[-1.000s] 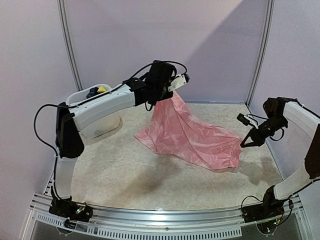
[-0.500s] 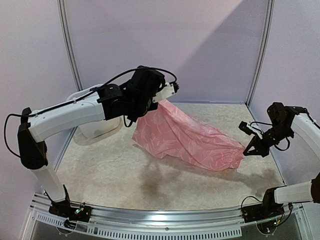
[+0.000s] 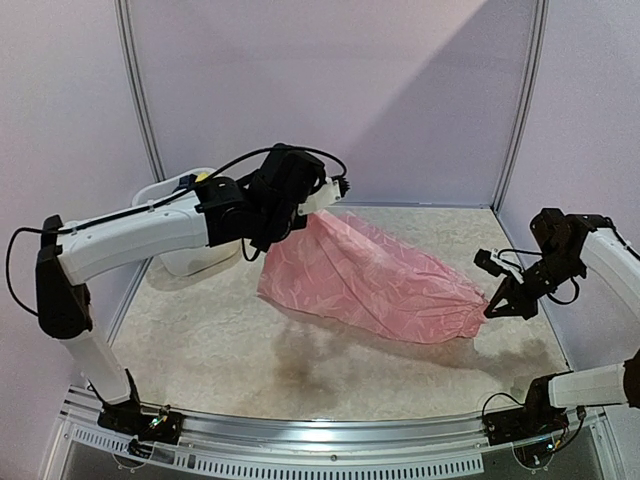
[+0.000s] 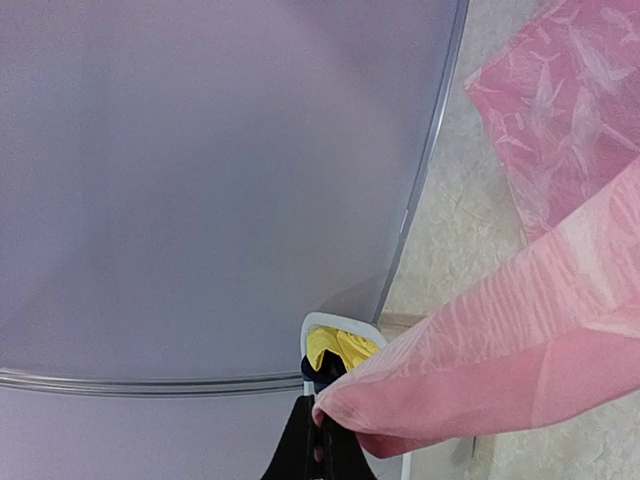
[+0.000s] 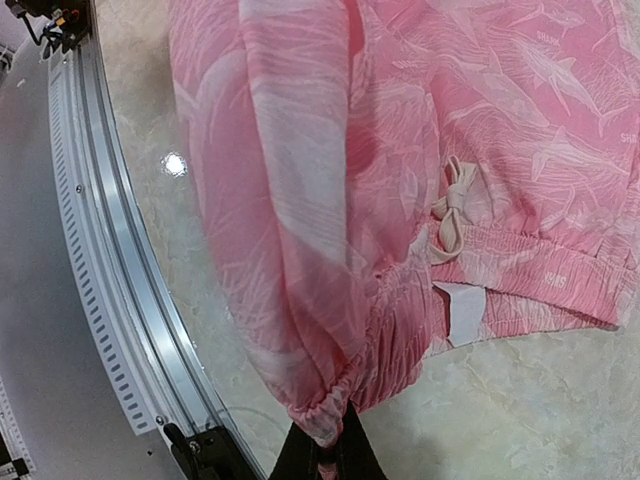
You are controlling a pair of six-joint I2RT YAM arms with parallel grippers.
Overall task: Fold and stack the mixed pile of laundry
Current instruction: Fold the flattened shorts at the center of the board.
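**Left gripper [image 3: 340, 187] and right gripper [image 3: 495, 308] hold one pink garment [image 3: 370, 280] stretched between them**

Both grippers are pressed together, each pinching one edge of the same garment. The left gripper [image 4: 320, 432] is raised at the back left, just beside the white tub [image 3: 160, 192], with a bunched pink hem clamped between its dark fingertips. The right gripper [image 5: 325, 445] sits lower at the right side, nipping a gathered, elastic corner of the cloth.

The pink garment [image 5: 330, 180] is a single thin piece with a pale printed pattern. It slopes down from the left gripper to the right one and sags over the middle of the tabletop [image 3: 230, 340], casting a shadow there. Whether its lowest fold touches the surface cannot be told. The right wrist view shows one cream drawstring bow [image 5: 450, 215] and one white label [image 5: 460, 310] at the waistband.

One tub stands in the back left corner. Its rim [image 4: 325, 322] shows in the left wrist view, with one yellow piece [image 4: 340, 347] inside it. The overhead view shows that yellow piece [image 3: 203, 178] touching one dark navy piece [image 3: 185, 183].

One metal rail [image 3: 330, 430] runs along the near edge.
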